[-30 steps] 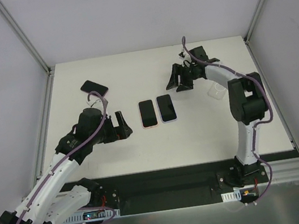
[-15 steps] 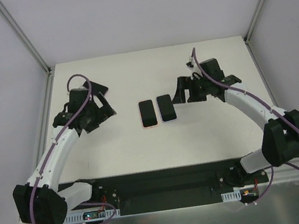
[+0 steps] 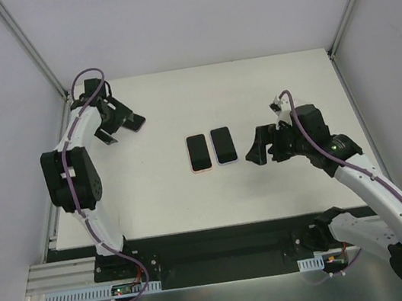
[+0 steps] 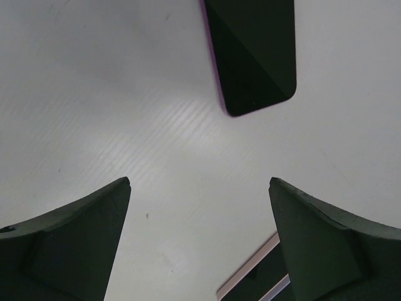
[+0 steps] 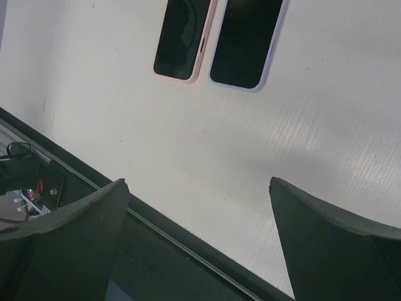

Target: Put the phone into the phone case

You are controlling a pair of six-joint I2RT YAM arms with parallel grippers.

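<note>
While two phones lie face up side by side at mid-frame in the top view, the pink phone point(image 3: 198, 152) just left of the lilac phone point(image 3: 223, 145), we cannot tell whether either sits in a case. Our right gripper point(image 3: 257, 149) hangs just right of the lilac one, fingers spread wide and empty. At the upper left, our left gripper point(image 3: 120, 130) is equally wide and empty. A third phone point(image 4: 254, 50), magenta-edged, lies just beyond its fingertips. All three rest on the white table point(image 3: 195, 205).

Beneath me a white surface point(image 3: 195, 205), grey walls point(image 3: 186, 14) around it, a black rail point(image 3: 224, 243) along its near edge.
</note>
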